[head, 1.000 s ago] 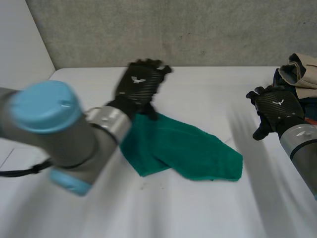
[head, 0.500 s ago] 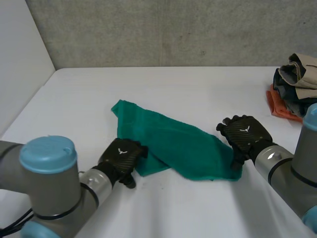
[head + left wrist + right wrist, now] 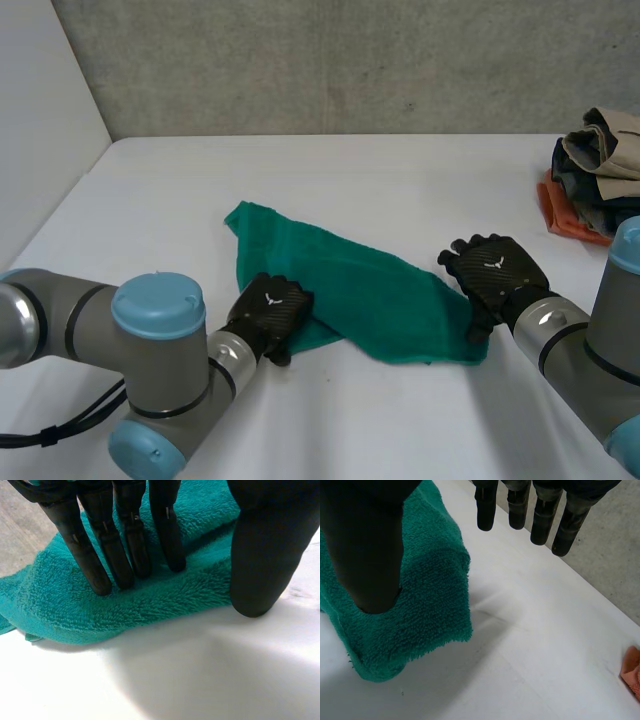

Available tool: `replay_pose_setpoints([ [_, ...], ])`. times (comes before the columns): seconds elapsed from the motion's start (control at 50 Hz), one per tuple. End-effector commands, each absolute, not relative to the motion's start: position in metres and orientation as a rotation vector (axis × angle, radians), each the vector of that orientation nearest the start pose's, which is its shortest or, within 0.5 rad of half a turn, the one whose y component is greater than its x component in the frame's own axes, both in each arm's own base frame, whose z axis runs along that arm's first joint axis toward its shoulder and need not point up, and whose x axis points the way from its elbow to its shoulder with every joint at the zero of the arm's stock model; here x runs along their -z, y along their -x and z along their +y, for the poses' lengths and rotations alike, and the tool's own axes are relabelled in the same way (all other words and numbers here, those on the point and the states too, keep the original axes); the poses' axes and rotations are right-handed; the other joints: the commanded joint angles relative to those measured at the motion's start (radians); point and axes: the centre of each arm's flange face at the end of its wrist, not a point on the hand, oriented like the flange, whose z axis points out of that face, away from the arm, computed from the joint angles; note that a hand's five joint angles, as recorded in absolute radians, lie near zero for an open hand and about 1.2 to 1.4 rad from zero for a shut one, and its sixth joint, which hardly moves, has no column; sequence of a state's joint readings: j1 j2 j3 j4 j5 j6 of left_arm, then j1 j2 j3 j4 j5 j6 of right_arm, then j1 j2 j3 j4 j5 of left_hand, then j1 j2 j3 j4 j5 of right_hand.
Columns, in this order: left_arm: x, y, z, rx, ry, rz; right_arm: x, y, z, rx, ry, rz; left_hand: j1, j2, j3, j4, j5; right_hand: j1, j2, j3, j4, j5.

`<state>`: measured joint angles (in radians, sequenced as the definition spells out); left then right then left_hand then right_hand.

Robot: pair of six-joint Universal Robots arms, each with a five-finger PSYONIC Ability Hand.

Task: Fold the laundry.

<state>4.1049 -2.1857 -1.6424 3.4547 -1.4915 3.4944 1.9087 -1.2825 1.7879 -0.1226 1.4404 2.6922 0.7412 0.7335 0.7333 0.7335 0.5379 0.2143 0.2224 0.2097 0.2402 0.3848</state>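
- One towel (image 3: 370, 285) lies around the middle of the white table (image 3: 400, 180), well apart from every edge.
- It is teal-green terry with a fuzzy nap. It is rumpled and doubled over itself into a long band that slants from the far left to the near right.
- In the left wrist view a dark crease runs across the towel (image 3: 150, 605) where one layer laps over another.
- In the right wrist view the end of the towel (image 3: 432, 595) humps up and sags over, with a rounded corner.
- There are two hands, one at each end of the towel.
- The left hand (image 3: 270, 310) is at the near-left edge of the towel. It is half closed: its fingers (image 3: 125, 545) point down with their tips on the nap, and its thumb tip touches the table just beside the hem.
- The right hand (image 3: 495, 272) is at the right end of the towel. It is released: its thumb (image 3: 365, 545) presses on the cloth, and its fingers (image 3: 517, 505) hang straight above bare table.
- One pile of clothes (image 3: 598, 165) sits at the right edge of the table, towards the far corner. It has beige, dark and orange pieces.
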Motion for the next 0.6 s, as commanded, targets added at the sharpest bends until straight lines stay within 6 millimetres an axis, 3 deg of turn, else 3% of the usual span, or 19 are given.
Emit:
replay_pose_setpoints([
  [0.02,-0.098,0.325,-0.226,1.887,-1.341,2.419,-0.168,-0.237,-0.243,1.731,1.087,2.325,0.247,0.255,0.255,0.255,0.276,-0.040,-0.048,-0.035,-0.066,-0.385],
  [0.08,-0.104,0.328,-0.234,1.940,-1.317,2.390,-0.168,-0.237,-0.243,1.731,1.087,2.325,0.423,0.431,0.431,0.431,0.452,-0.040,-0.048,-0.035,-0.066,-0.385],
  [0.16,-0.113,0.332,-0.241,2.019,-1.293,2.342,-0.167,-0.237,-0.242,1.725,1.088,2.329,0.435,0.443,0.443,0.443,0.464,-0.040,-0.048,-0.035,-0.066,-0.385],
  [0.24,-0.120,0.337,-0.245,2.065,-1.284,2.309,-0.167,-0.237,-0.242,1.727,1.089,2.326,0.222,0.230,0.230,0.230,0.251,-0.040,-0.048,-0.035,-0.066,-0.385],
  [0.46,-0.107,0.338,-0.245,2.006,-1.348,2.277,-0.167,-0.237,-0.242,1.726,1.088,2.325,0.018,0.026,0.026,0.026,0.047,-0.040,-0.048,-0.035,-0.066,-0.385],
  [0.54,-0.108,0.338,-0.246,1.996,-1.389,2.211,-0.167,-0.237,-0.242,1.724,1.088,2.326,0.062,0.070,0.070,0.070,0.091,-0.040,-0.048,-0.035,-0.066,-0.385],
  [0.6,-0.108,0.339,-0.245,1.996,-1.401,2.197,-0.166,-0.237,-0.241,1.722,1.088,2.328,0.241,0.248,0.249,0.248,0.270,-0.040,-0.048,-0.035,-0.066,-0.385],
])
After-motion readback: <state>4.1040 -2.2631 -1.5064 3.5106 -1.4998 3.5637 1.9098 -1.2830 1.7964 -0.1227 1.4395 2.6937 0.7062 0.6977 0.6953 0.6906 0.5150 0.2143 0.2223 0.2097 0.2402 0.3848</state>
